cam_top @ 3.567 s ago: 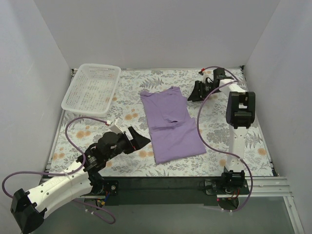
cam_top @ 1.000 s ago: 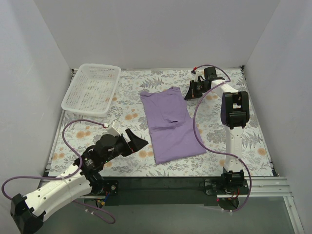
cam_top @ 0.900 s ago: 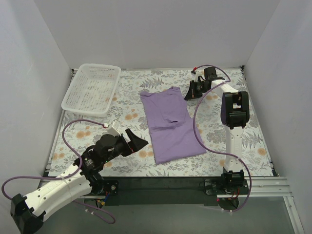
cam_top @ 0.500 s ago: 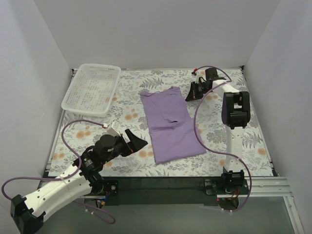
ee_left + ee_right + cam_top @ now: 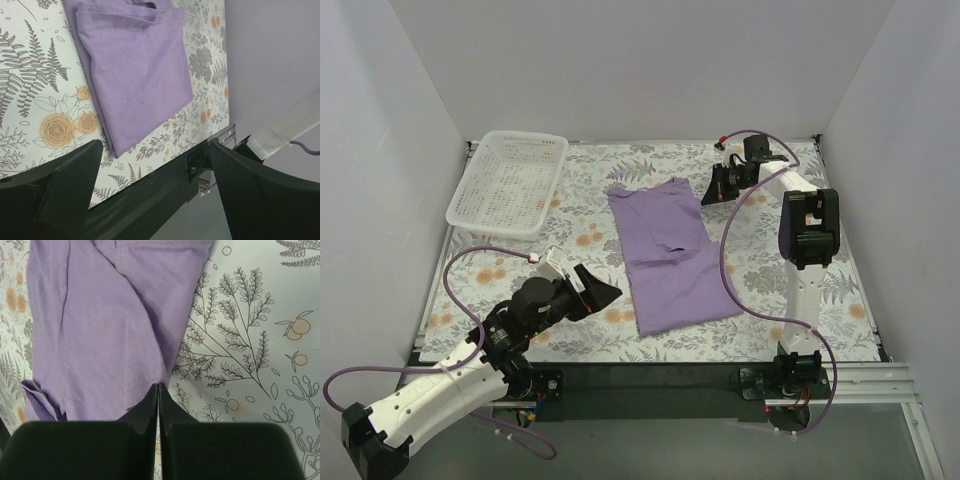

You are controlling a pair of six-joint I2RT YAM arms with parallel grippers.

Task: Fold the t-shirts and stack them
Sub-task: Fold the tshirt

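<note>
The lavender t-shirt (image 5: 670,255) lies folded into a long strip on the flowered tablecloth, running from near the far edge toward the near edge. My right gripper (image 5: 708,196) sits at the strip's far right edge. In the right wrist view the jaws (image 5: 158,386) are shut, pinching a stitched corner of the t-shirt (image 5: 100,330), and creases run toward the tips. My left gripper (image 5: 609,286) hovers open just left of the strip's near end. In the left wrist view its fingers (image 5: 154,147) hold nothing, with the t-shirt (image 5: 135,70) ahead of them.
A white mesh basket (image 5: 466,182) stands at the far left corner with nothing visible in it. The right arm's upright link (image 5: 805,230) rises to the right of the shirt. A black rail (image 5: 650,375) runs along the near table edge. White walls enclose the other three sides.
Since the oldest frame my right gripper has shifted left to the shirt's edge, then held almost still. The left arm has crept slightly to the left. The shirt's shape looks unchanged.
</note>
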